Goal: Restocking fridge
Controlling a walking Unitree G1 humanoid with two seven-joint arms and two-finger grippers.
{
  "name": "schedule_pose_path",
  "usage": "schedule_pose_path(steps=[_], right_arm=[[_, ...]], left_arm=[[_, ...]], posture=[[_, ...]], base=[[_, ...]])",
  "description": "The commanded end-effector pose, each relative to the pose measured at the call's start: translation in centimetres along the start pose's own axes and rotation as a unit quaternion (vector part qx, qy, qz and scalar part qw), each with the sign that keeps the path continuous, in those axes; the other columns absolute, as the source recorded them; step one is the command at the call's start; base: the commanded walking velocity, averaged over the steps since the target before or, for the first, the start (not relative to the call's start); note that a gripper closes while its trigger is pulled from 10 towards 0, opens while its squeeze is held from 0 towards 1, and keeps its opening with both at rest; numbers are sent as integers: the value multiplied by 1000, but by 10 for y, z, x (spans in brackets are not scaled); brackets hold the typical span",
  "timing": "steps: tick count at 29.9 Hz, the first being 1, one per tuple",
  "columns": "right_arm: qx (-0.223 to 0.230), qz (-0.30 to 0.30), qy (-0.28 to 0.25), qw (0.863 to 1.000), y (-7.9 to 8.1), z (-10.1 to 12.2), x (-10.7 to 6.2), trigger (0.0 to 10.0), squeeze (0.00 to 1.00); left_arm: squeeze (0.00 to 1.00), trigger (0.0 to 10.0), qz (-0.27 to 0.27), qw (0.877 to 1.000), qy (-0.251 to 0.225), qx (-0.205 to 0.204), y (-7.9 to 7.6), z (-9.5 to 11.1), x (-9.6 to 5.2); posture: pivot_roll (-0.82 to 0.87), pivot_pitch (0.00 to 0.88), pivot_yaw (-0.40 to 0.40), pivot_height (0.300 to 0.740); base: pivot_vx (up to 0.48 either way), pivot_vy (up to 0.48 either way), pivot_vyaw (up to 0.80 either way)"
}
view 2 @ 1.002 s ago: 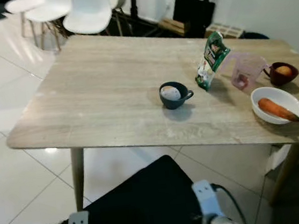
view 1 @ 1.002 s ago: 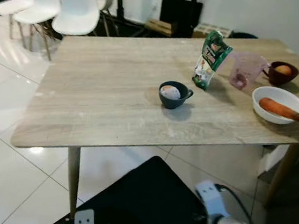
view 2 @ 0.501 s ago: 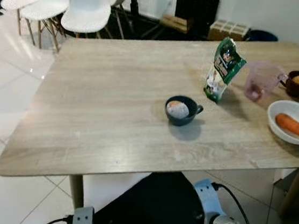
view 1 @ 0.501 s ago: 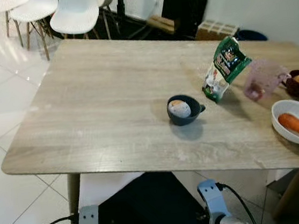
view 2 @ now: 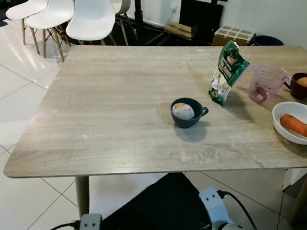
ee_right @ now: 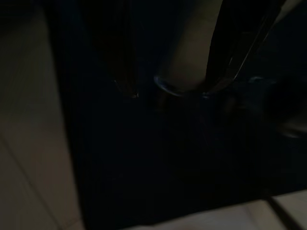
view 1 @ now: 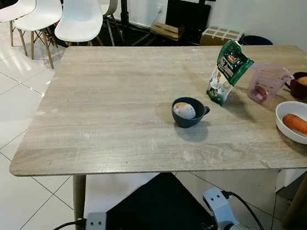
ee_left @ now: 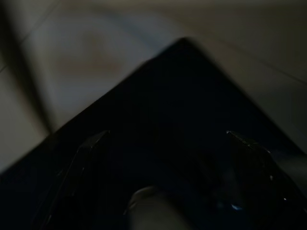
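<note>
From the head cameras, a wooden desk (view 1: 114, 108) carries a dark cup (view 1: 189, 112) with an egg inside, a green pouch (view 1: 227, 72) standing just beside it, a pink measuring jug (view 1: 266, 81), a brown cup (view 1: 305, 84) and a white bowl (view 1: 303, 122) holding a carrot (view 1: 304, 127). White chairs (view 1: 78, 15) stand beyond.

Left wrist view: the left hand (ee_left: 165, 139) hangs in shade, fingers spread apart, holding nothing.

Right wrist view: the right hand (ee_right: 170, 81) is dark; I cannot tell its opening.
</note>
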State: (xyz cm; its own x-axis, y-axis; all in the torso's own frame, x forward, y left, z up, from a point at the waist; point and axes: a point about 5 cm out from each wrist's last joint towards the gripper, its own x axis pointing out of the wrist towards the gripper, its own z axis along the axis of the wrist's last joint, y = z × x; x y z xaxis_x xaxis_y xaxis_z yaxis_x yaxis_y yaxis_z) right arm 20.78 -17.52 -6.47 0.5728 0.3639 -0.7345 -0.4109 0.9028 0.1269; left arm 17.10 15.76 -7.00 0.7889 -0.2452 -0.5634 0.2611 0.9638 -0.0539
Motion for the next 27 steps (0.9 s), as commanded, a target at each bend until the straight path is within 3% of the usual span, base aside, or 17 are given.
schedule_pose_path(steps=[1, 3, 5, 6, 7, 8, 9, 10, 12, 14, 15, 17, 18, 21, 22, 23, 27], right_arm=[[6, 23, -4, 1000, 0, -3, -3, 10000, 0], [6, 108, -26, 994, 2, 3, -7, 10000, 0], [6, 108, -26, 994, 2, 3, -7, 10000, 0], [8, 160, -45, 986, 2, 9, -11, 10000, 0], [12, 243, -66, 968, -2, 19, -21, 10000, 0], [12, 243, -66, 968, -2, 19, -21, 10000, 0], [8, 315, -75, 946, -4, 26, -33, 10000, 0], [8, 315, -75, 946, -4, 26, -33, 10000, 0], [-13, 411, -79, 908, -5, 36, -53, 10000, 0], [-9, 442, -98, 891, -3, 48, -63, 10000, 0], [-9, 442, -98, 891, -3, 48, -63, 10000, 0], [-5, 494, -143, 858, 6, 75, -80, 10000, 0], [-5, 494, -143, 858, 6, 75, -80, 10000, 0], [-20, 535, -181, 825, 17, 96, -95, 10000, 0], [-20, 535, -181, 825, 17, 96, -95, 10000, 0], [-33, 552, -206, 807, 24, 109, -103, 10000, 0], [-35, 563, -239, 790, 29, 123, -111, 10000, 0]], left_arm=[[0, 10000, -22, 1000, -4, 17, -2, -1, -2], [0, 10000, -58, 998, -32, 24, -4, 6, -3], [0, 10000, -58, 998, -32, 24, -4, 6, -3], [0, 10000, -79, 995, -50, 26, -5, 11, -5], [0, 10000, -115, 989, -83, 32, -5, 23, -7], [0, 10000, -115, 989, -83, 32, -5, 23, -7], [0, 10000, -149, 982, -109, 39, -7, 34, -11], [0, 10000, -149, 982, -109, 39, -7, 34, -11], [0, 10000, -209, 966, -142, 52, -16, 52, -17], [0, 10000, -239, 957, -155, 54, -22, 61, -20], [0, 10000, -239, 957, -155, 54, -22, 61, -20], [0, 10000, -290, 940, -173, 52, -33, 77, -25], [0, 10000, -290, 940, -173, 52, -33, 77, -25], [0, 10000, -343, 921, -176, 51, -46, 88, -32], [0, 10000, -343, 921, -176, 51, -46, 88, -32], [0, 10000, -373, 910, -175, 43, -53, 95, -36], [0, 10000, -395, 902, -173, 32, -56, 102, -40]], posture=[[-55, 85, -87, 736], [-53, 80, -91, 736], [-53, 80, -91, 736], [-54, 80, -92, 736], [-56, 79, -93, 736], [-56, 79, -93, 736], [-55, 78, -93, 736], [-55, 78, -93, 736], [-55, 73, -94, 736], [-55, 73, -94, 736], [-55, 73, -94, 736], [-55, 64, -95, 736], [-55, 64, -95, 736], [-56, 58, -94, 736], [-56, 58, -94, 736], [-57, 55, -93, 736], [-56, 52, -93, 736]], base=[[0, 0, 0], [0, 0, 0], [0, 0, 0], [0, 0, 0], [0, 0, 0], [0, 0, 0], [0, 0, 0], [0, 0, 0], [0, 0, 0], [0, 0, 0], [0, 0, 0], [0, 0, 0], [0, 0, 0], [0, 0, 0], [0, 0, 0], [0, 0, 0], [0, 0, 0]])
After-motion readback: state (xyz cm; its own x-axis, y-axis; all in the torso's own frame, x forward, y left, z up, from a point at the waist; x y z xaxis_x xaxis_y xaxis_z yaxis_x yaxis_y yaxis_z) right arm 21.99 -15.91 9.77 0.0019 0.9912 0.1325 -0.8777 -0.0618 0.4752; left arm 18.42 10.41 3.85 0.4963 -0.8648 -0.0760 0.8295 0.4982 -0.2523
